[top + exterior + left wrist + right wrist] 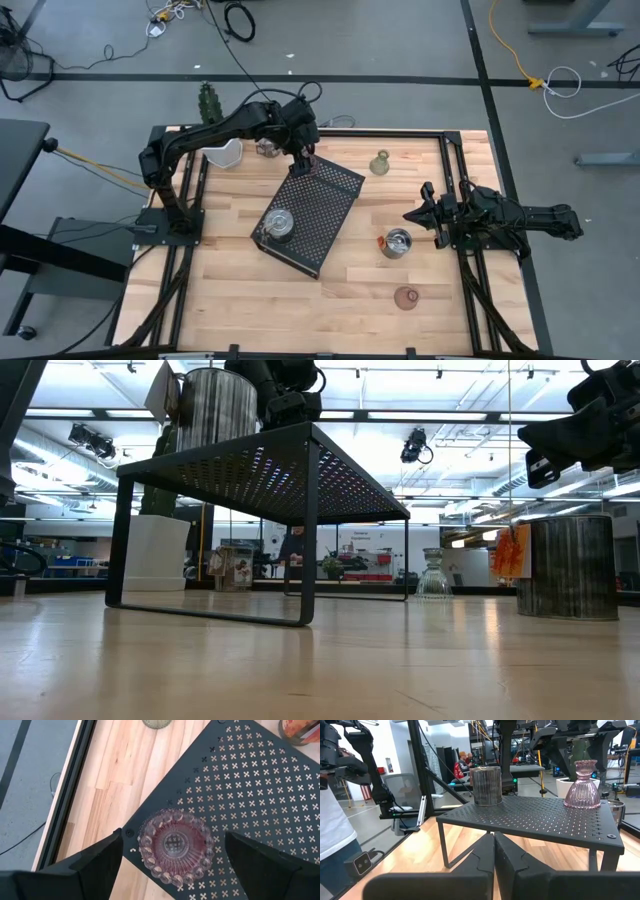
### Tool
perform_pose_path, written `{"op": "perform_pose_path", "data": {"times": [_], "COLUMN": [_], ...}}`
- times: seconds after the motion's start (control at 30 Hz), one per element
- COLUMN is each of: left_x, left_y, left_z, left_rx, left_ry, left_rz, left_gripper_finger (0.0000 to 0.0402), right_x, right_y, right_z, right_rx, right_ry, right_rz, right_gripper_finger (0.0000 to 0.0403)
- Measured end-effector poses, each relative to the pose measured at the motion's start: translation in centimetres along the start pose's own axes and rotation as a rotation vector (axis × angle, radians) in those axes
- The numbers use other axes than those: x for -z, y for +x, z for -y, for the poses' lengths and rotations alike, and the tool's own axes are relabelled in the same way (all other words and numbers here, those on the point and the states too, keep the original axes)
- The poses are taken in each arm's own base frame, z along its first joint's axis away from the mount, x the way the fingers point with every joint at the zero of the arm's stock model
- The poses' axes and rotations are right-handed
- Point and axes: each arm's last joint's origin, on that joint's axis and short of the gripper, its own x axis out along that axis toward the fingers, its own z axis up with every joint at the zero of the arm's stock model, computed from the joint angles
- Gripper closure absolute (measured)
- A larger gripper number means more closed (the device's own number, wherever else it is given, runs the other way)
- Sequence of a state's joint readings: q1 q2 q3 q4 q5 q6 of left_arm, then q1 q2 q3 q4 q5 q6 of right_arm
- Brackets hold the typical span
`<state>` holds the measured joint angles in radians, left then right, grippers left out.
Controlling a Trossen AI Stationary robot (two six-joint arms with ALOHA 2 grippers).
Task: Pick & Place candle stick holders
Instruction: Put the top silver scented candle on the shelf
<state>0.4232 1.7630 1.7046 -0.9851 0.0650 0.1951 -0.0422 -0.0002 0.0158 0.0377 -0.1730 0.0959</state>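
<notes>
You've got the wooden table [330, 290] filling the high view, and on it, lying askew, the black perforated tray [322, 215] standing on its legs like a low shelf. Your left arm reaches in from its base at the table's left edge to the tray's far corner; the left gripper [300, 165] hangs right over that corner with its fingers [95, 865] spread wide. Between them, seen from the wrist, a pinkish glass holder [175, 845] stands on the tray at the very corner, and neither finger touches it. Your right arm lies along the right edge of the table, right gripper [420, 215] pointing toward the tray, fingers pressed together and holding nothing.

Now the smaller pieces. A shiny silver holder [278, 224] stands on the tray's near-left end. A second silver holder [397, 243] stands on the wood between the tray and the right gripper, with an orange tag on it. An olive-yellow glass holder [379, 163] stands on the table beyond the tray's right corner. Another pinkish-brown holder [405, 297] stands alone near the front of the table. Behind the left arm you can see the white pot [224, 153] with its cactus, and a clear holder [266, 147] just beside it.
</notes>
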Motion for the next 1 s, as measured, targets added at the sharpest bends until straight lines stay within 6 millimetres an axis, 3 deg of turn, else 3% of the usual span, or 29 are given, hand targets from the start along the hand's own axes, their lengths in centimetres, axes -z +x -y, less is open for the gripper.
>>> {"op": "perform_pose_path", "data": {"times": [0.53, 1.0], "left_x": [0.2, -0.3], "left_y": [-0.5, -3.4], "left_z": [-0.2, -0.6], "left_rx": [-0.008, -0.029], "left_ry": [0.004, -0.005], "left_rz": [-0.007, 0.041], "left_gripper_finger": [0.0051, 0.0049], "right_x": [0.0, 0.0], "right_y": [0.0, 0.0], "right_z": [0.0, 0.0], "right_rx": [0.000, 0.000], "right_ry": [0.000, 0.000], "right_rz": [0.000, 0.000], "right_gripper_finger": [0.0391, 0.0391]}}
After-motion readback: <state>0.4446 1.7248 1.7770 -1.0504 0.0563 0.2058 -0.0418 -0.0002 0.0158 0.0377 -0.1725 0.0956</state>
